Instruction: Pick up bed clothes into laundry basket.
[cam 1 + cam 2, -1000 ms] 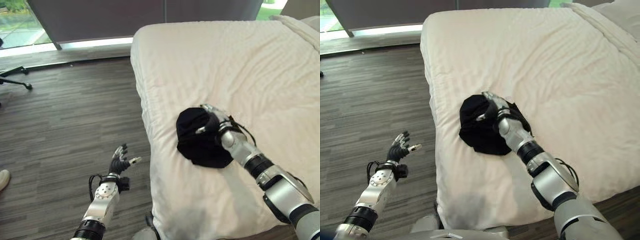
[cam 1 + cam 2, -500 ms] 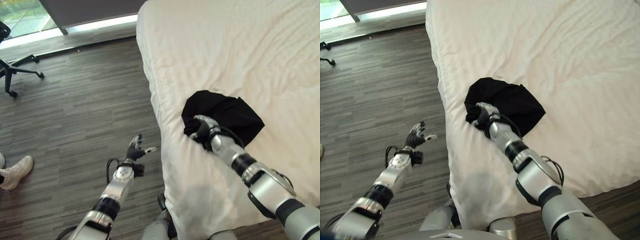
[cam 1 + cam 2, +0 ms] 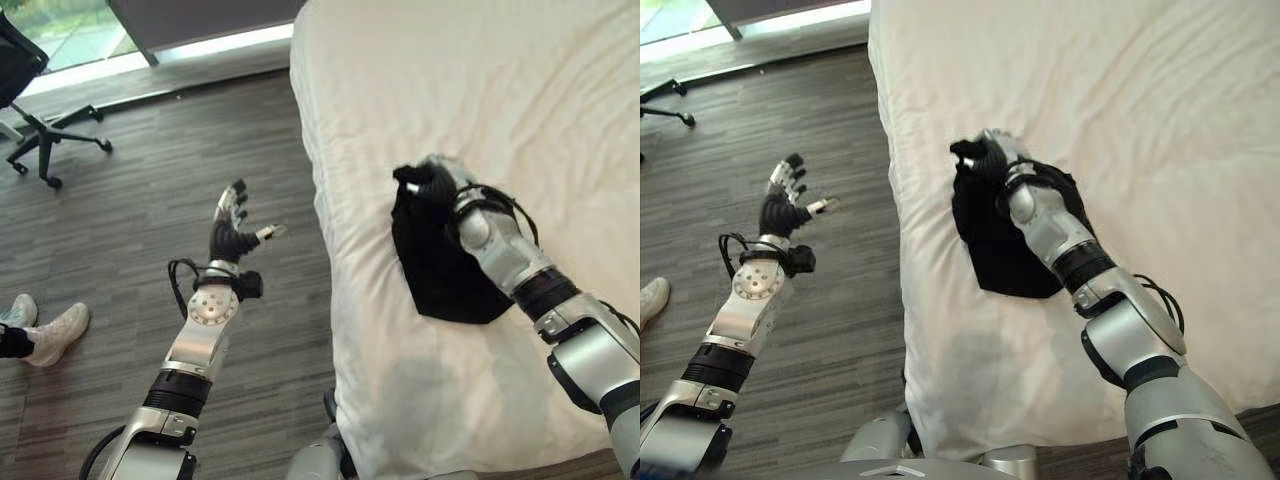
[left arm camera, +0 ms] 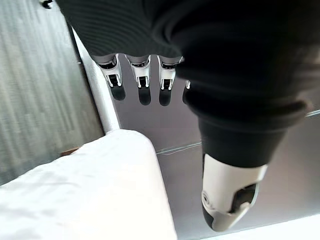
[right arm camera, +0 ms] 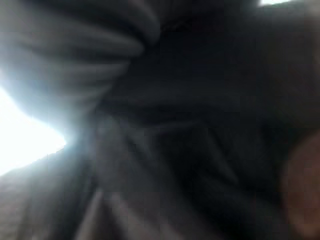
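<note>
The right hand (image 3: 437,186) was closed on a bunch of black cloth (image 3: 440,262) near the left edge of the bed (image 3: 560,90). Its fingers were curled round the gathered top of the garment, which hung down from the grip in a dark drape along the forearm. The lower part of the cloth lay against the white bedding, just inside the mattress edge. In the right wrist view the black cloth (image 5: 165,130) sat pressed close against the camera in dark folds, with a bright patch at one side.

The left hand (image 3: 234,232) was raised over the wooden floor (image 3: 120,240), well apart from the bed's side. Its fingers were spread and nearly straight, thumb out to the side, and it held nothing. In the left wrist view the same hand's fingers (image 4: 142,82) stood in a straight row, with the corner of the bed (image 4: 100,185) past them.

A black office chair (image 3: 30,95) on a wheeled base stood on the floor at the far left, by the bright window. A person's shoes (image 3: 50,335) showed at the left edge of the floor, nearer the robot.
</note>
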{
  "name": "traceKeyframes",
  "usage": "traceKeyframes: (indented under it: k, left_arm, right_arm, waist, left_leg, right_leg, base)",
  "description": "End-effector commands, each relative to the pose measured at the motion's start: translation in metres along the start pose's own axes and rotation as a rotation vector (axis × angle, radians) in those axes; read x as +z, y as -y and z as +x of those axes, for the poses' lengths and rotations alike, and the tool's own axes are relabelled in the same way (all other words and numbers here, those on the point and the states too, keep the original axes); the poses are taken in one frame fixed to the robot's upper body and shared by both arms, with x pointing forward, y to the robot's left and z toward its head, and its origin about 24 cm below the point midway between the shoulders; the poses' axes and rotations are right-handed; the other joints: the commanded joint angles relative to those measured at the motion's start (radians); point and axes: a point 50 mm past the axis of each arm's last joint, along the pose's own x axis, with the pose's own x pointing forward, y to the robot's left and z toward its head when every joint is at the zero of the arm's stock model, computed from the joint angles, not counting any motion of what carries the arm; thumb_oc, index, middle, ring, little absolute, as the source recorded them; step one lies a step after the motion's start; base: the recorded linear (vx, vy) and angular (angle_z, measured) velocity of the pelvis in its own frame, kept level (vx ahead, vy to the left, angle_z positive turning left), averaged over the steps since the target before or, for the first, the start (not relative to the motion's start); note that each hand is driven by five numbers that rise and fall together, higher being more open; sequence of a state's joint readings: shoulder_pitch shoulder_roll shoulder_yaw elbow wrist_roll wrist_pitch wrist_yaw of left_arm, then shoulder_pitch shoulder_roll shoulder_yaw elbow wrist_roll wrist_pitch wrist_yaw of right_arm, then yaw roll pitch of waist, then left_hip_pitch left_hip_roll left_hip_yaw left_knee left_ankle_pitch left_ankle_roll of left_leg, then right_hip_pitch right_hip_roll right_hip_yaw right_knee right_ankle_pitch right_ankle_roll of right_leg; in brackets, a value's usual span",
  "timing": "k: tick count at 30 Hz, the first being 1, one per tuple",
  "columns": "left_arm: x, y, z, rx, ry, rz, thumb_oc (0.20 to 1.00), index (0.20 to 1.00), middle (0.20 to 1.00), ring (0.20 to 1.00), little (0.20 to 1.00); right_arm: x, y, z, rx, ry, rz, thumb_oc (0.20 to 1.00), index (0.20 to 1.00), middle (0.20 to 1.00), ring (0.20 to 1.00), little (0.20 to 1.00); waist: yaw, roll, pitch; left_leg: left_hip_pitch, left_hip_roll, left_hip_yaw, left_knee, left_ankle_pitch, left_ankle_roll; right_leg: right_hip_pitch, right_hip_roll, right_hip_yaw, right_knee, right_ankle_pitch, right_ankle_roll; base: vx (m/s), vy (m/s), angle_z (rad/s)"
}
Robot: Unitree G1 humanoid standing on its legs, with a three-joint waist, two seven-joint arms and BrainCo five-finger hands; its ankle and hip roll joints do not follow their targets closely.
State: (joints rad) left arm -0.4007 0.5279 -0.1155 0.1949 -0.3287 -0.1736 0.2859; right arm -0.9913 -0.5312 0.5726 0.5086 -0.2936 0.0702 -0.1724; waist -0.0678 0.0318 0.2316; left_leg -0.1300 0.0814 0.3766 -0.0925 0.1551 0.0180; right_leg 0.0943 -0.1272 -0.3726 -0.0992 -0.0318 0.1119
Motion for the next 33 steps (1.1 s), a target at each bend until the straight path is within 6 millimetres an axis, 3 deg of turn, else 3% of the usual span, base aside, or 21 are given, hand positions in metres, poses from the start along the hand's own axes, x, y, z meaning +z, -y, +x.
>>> traceKeyframes:
  k: [1, 3, 7, 8, 9, 10, 11, 12, 13, 15, 17, 20, 25, 26, 27, 28, 30, 32, 33]
  left_arm:
    - [0.057, -0.005, 0.027, 0.034, 0.284, 0.091, 1.000, 1.000, 1.000, 1.000, 1.000]
    - [0.081, 0.005, 0.035, 0.044, 0.383, 0.089, 1.000, 1.000, 1.000, 1.000, 1.000]
    - [0.091, 0.008, 0.035, 0.072, 0.425, 0.086, 1.000, 1.000, 1.000, 1.000, 1.000]
    - [0.096, 0.007, 0.032, 0.099, 0.454, 0.077, 1.000, 1.000, 1.000, 1.000, 1.000]
    - [0.096, 0.006, 0.032, 0.099, 0.454, 0.078, 1.000, 1.000, 1.000, 1.000, 1.000]
    - [0.101, 0.003, 0.029, 0.122, 0.478, 0.067, 1.000, 1.000, 1.000, 1.000, 1.000]
    - [0.105, 0.000, 0.028, 0.148, 0.500, 0.057, 1.000, 1.000, 1.000, 1.000, 1.000]
    - [0.108, -0.003, 0.028, 0.185, 0.516, 0.030, 1.000, 1.000, 1.000, 1.000, 1.000]
    - [0.108, -0.003, 0.028, 0.184, 0.516, 0.030, 1.000, 1.000, 1.000, 1.000, 1.000]
    - [0.119, 0.003, 0.031, 0.176, 0.558, -0.019, 1.000, 1.000, 1.000, 1.000, 1.000]
    - [0.124, 0.009, 0.032, 0.154, 0.568, -0.044, 1.000, 1.000, 1.000, 1.000, 1.000]
    - [0.123, 0.002, 0.029, 0.165, 0.564, -0.044, 1.000, 1.000, 1.000, 1.000, 1.000]
    - [0.110, 0.000, 0.011, 0.118, 0.515, -0.056, 1.000, 1.000, 1.000, 1.000, 1.000]
    - [0.107, 0.001, 0.008, 0.108, 0.503, -0.057, 1.000, 1.000, 1.000, 1.000, 1.000]
    - [0.151, -0.058, 0.027, 0.221, 0.623, -0.004, 1.000, 1.000, 1.000, 1.000, 1.000]
    - [0.125, -0.038, 0.009, 0.141, 0.543, -0.094, 1.000, 1.000, 1.000, 1.000, 1.000]
    - [0.108, -0.042, -0.011, 0.109, 0.483, -0.089, 1.000, 1.000, 1.000, 1.000, 1.000]
    - [0.102, -0.045, -0.020, 0.116, 0.463, -0.096, 1.000, 1.000, 1.000, 1.000, 1.000]
    - [0.100, -0.046, -0.030, 0.132, 0.465, -0.126, 1.000, 1.000, 1.000, 1.000, 1.000]
  right_arm:
    - [0.038, 0.028, 0.017, -0.136, 0.148, 0.082, 0.200, 0.200, 0.200, 0.200, 0.200]
    - [0.047, 0.037, 0.015, -0.192, 0.197, 0.095, 0.200, 0.200, 0.200, 0.200, 0.200]
    - [0.056, 0.035, 0.011, -0.216, 0.242, 0.089, 0.200, 0.200, 0.200, 0.200, 0.200]
    - [0.067, 0.035, 0.007, -0.241, 0.292, 0.092, 0.200, 0.200, 0.200, 0.200, 0.200]
    - [0.066, 0.035, 0.006, -0.241, 0.292, 0.092, 0.200, 0.200, 0.200, 0.200, 0.200]
    - [0.070, 0.040, 0.004, -0.262, 0.316, 0.089, 0.200, 0.200, 0.200, 0.200, 0.200]
    - [0.076, 0.043, 0.003, -0.276, 0.341, 0.082, 0.200, 0.200, 0.200, 0.200, 0.200]
    - [0.071, 0.048, 0.004, -0.283, 0.328, 0.086, 0.200, 0.200, 0.200, 0.200, 0.200]
    - [0.071, 0.049, 0.004, -0.283, 0.327, 0.087, 0.200, 0.200, 0.200, 0.200, 0.200]
    - [0.056, 0.075, 0.005, -0.337, 0.287, 0.065, 0.200, 0.200, 0.200, 0.200, 0.200]
    - [0.041, 0.081, -0.001, -0.361, 0.240, 0.067, 0.200, 0.200, 0.200, 0.200, 0.200]
    - [0.031, 0.082, -0.011, -0.373, 0.215, 0.061, 0.200, 0.200, 0.200, 0.200, 0.200]
    - [0.006, 0.075, -0.048, -0.402, 0.159, 0.062, 0.200, 0.200, 0.200, 0.200, 0.200]
    - [0.000, 0.073, -0.057, -0.409, 0.142, 0.068, 0.200, 0.200, 0.200, 0.200, 0.200]
    - [-0.011, 0.085, -0.062, -0.402, 0.125, 0.060, 0.200, 0.200, 0.200, 0.200, 0.200]
    - [-0.017, 0.088, -0.079, -0.452, 0.113, 0.069, 0.200, 0.200, 0.200, 0.200, 0.200]
    - [-0.029, 0.089, -0.099, -0.452, 0.075, 0.045, 0.200, 0.200, 0.200, 0.200, 0.200]
    - [-0.029, 0.088, -0.107, -0.468, 0.073, 0.063, 0.200, 0.200, 0.200, 0.200, 0.200]
    - [-0.030, 0.085, -0.114, -0.495, 0.066, 0.083, 0.200, 0.200, 0.200, 0.200, 0.200]
  waist:
    - [-0.022, -0.077, -0.047]
    - [-0.035, -0.088, -0.073]
    - [-0.043, -0.098, -0.089]
    - [-0.043, -0.106, -0.091]
    - [-0.041, -0.107, -0.092]
    - [-0.040, -0.116, -0.088]
    - [-0.037, -0.132, -0.086]
    - [-0.019, -0.162, -0.087]
    - [-0.017, -0.160, -0.091]
    - [-0.026, -0.182, -0.124]
    - [-0.054, -0.192, -0.154]
    - [-0.076, -0.203, -0.168]
    - [-0.114, -0.225, -0.126]
    - [-0.105, -0.217, -0.115]
    - [-0.094, -0.188, -0.117]
    - [-0.094, -0.179, -0.112]
    - [-0.082, -0.177, -0.118]
    - [-0.074, -0.177, -0.124]
    - [-0.066, -0.164, -0.133]
  left_leg:
    - [0.132, 0.107, 0.054, 0.005, -0.074, -0.160]
    - [0.149, 0.112, 0.057, 0.005, -0.080, -0.160]
    - [0.157, 0.114, 0.056, 0.005, -0.079, -0.156]
    - [0.174, 0.094, 0.013, 0.005, -0.097, -0.149]
    - [0.171, 0.093, 0.016, 0.005, -0.092, -0.147]
    - [0.186, 0.067, -0.040, 0.016, -0.116, -0.141]
    - [0.189, 0.042, -0.102, 0.072, -0.174, -0.137]
    - [0.177, -0.013, -0.271, 0.162, -0.245, -0.128]
    - [0.178, -0.012, -0.271, 0.162, -0.252, -0.128]
    - [0.216, -0.023, -0.375, 0.099, -0.266, -0.100]
    - [0.252, -0.006, -0.323, 0.029, -0.238, -0.099]
    - [0.278, -0.020, -0.287, 0.005, -0.239, -0.094]
    - [0.316, -0.023, -0.185, 0.005, -0.260, -0.075]
    - [0.324, -0.011, -0.158, 0.005, -0.257, -0.072]
    - [0.321, 0.002, -0.124, 0.005, -0.243, -0.074]
    - [0.318, 0.019, -0.067, 0.005, -0.228, -0.073]
    - [0.312, 0.037, -0.011, 0.005, -0.210, -0.071]
    - [0.311, 0.042, 0.016, 0.005, -0.203, -0.066]
    - [0.306, 0.057, 0.056, 0.008, -0.201, -0.064]
  right_leg:
    - [-0.084, -0.078, 0.071, 0.012, 0.066, 0.048]
    - [-0.072, -0.072, 0.075, 0.012, 0.062, 0.047]
    - [-0.076, -0.062, 0.091, 0.012, 0.060, 0.043]
    - [-0.078, -0.052, 0.124, 0.012, 0.055, 0.044]
    - [-0.083, -0.053, 0.127, 0.012, 0.060, 0.042]
    - [-0.084, -0.043, 0.164, 0.012, 0.060, 0.042]
    - [-0.091, -0.039, 0.205, 0.012, 0.066, 0.038]
    - [-0.110, -0.017, 0.312, 0.012, 0.079, 0.038]
    - [-0.110, -0.016, 0.313, 0.012, 0.072, 0.040]
    - [-0.143, 0.007, 0.388, 0.012, 0.100, 0.037]
    - [-0.148, -0.004, 0.379, 0.012, 0.116, 0.056]
    - [-0.157, -0.016, 0.389, 0.015, 0.150, 0.086]
    - [-0.204, -0.042, 0.377, 0.070, 0.220, 0.142]
    - [-0.214, -0.044, 0.323, 0.100, 0.198, 0.127]
    - [-0.211, -0.066, 0.227, 0.121, 0.164, 0.101]
    - [-0.174, -0.103, 0.055, 0.173, 0.099, 0.059]
    - [-0.131, -0.113, -0.009, 0.231, 0.057, 0.046]
    - [-0.115, -0.120, -0.019, 0.249, 0.050, 0.045]
    - [-0.079, -0.148, -0.048, 0.290, 0.033, 0.053]
  base:
    - [-0.02, -0.050, -0.05]
    - [-0.03, -0.043, -0.12]
    - [-0.03, -0.019, -0.08]
    - [-0.03, 0.037, -0.23]
    - [-0.01, 0.058, -0.32]
    - [-0.02, 0.042, -0.45]
    - [-0.03, 0.075, -0.91]
    - [-0.02, 0.059, -1.46]
    - [-0.06, 0.061, -1.89]
    - [-0.04, 0.114, -1.86]
    - [0.01, 0.124, -0.82]
    - [-0.06, 0.181, -0.03]
    - [-0.15, 0.162, -0.55]
    - [-0.15, 0.147, -0.73]
    - [-0.34, 0.192, -1.25]
    - [-0.33, 0.171, -1.51]
    - [-0.28, 0.068, -1.53]
    - [-0.16, 0.021, -1.05]
    - [-0.17, 0.028, -1.34]
